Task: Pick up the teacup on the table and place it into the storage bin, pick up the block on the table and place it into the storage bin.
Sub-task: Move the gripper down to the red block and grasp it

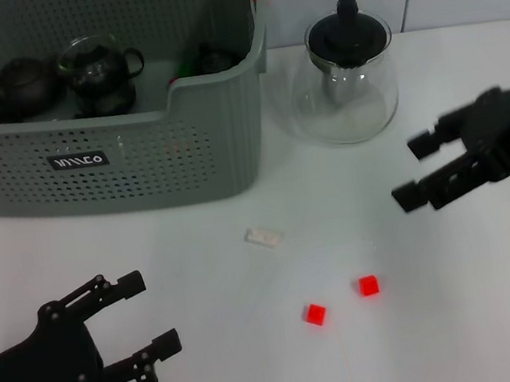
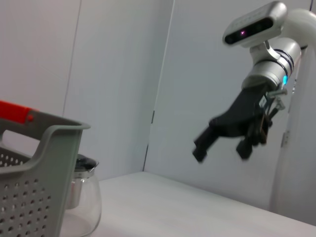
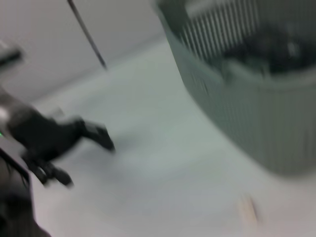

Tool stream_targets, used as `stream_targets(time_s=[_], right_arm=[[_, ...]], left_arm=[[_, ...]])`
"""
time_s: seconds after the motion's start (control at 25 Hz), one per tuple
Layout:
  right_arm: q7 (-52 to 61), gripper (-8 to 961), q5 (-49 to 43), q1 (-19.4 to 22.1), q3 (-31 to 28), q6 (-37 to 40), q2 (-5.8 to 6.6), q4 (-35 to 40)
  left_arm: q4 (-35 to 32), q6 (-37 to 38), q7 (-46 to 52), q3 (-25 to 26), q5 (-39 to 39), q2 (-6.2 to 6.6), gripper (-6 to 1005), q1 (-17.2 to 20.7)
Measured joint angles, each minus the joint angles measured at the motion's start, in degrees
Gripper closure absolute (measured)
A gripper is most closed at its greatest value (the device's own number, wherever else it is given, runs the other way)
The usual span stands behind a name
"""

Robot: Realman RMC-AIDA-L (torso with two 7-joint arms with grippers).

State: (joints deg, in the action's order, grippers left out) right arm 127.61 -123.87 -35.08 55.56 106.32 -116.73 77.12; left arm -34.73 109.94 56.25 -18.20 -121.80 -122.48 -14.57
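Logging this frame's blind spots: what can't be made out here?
- Bin contents: head view shows dark teapots; the front wall hides anything lower.
- Red blocks: absent from both wrist views.
- Right wrist view: motion blur smears the bin and the pale piece.

A clear glass teapot (image 1: 344, 83) with black lid is seen upright on the white counter (image 1: 497, 290), a small white tag (image 1: 263, 237) lying well apart.

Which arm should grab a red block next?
Right, probably. The right gripper hangs open above the table, nearer the red blocks; the left gripper, also open, sits lower left.
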Motion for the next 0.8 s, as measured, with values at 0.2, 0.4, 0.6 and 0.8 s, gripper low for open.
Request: stream_targets(time_s=[0.2,0.4,0.6,0.8], right_arm=[[6.60,80,-14.14,-3.78,7.30,-2.04,-2.97,-0.98],[8.30,219,-17.85,-5.10,17.94,-7.55,-3.78,-3.55],[7.86,329,-18.09,-6.78,24.44,-13.77,-3.70,-9.70],[7.78,423,-17.97,-8.47,28.41,-19.66,-3.81,-16.19]], left_arm=[[0.22,-0.63,-0.01,0.02,0.04,-0.30,171,-0.18],[0.76,-0.74,0.00,0.47,0.53,-0.39,175,-0.20],[0.90,-0.90,-0.01,0.95,0.58,-0.43,175,-0.20],[1.48,-1.77,-0.01,1.03,0.61,-0.49,175,-0.27]])
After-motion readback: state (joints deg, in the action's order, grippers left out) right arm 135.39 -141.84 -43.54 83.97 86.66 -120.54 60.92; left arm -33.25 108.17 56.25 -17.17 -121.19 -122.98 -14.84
